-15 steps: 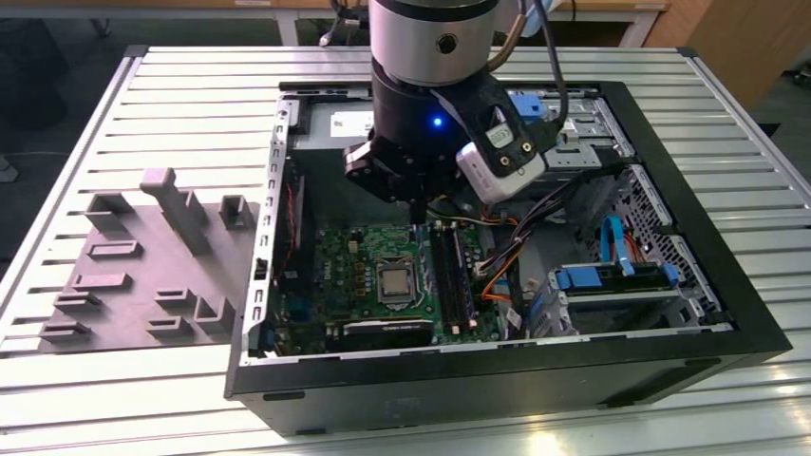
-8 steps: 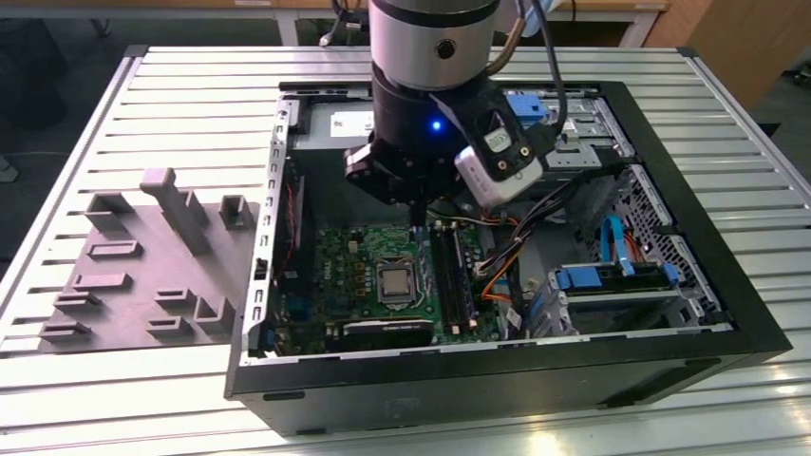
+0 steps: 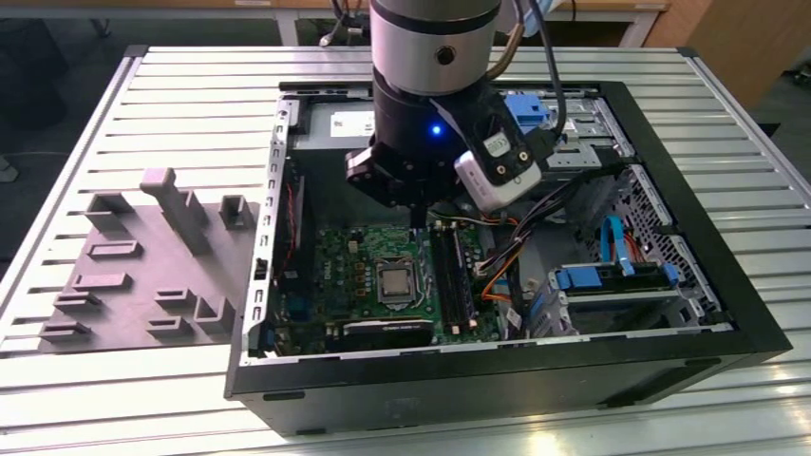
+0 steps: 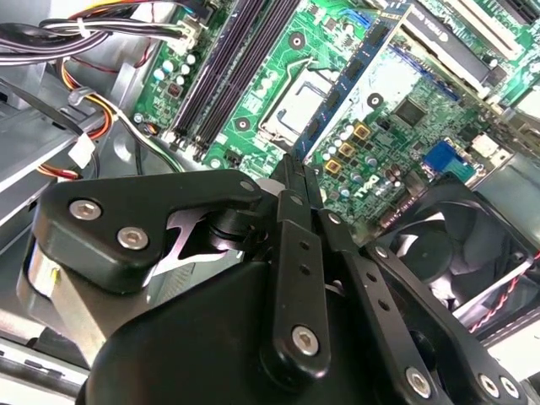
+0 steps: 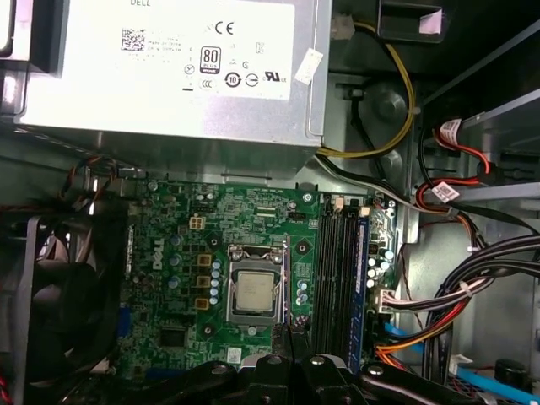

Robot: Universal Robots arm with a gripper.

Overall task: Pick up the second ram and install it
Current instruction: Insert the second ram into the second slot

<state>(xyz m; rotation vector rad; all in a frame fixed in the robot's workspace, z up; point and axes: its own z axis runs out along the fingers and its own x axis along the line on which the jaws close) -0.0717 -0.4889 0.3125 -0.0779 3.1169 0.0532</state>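
in the exterior view the silver and black arm [image 3: 431, 85] reaches into the open black computer case [image 3: 507, 380] on the slatted metal table [image 3: 190, 85], jaws low over the green motherboard [image 3: 342, 266]; a grey plastic fixture with uprights [image 3: 127, 285] lies at the exterior view's left. in the second wrist view the jaws are closed on the second ram [image 4: 354, 78], a thin dark strip with a row of small blocks, its long axis roughly parallel to the long black slots [image 4: 228, 67], beside the square processor socket [image 4: 295, 97]. in the first wrist view the second ram [image 5: 291, 337] shows edge-on, and the silver power supply [image 5: 169, 114] carries a white label of dark print [image 5: 169, 51].
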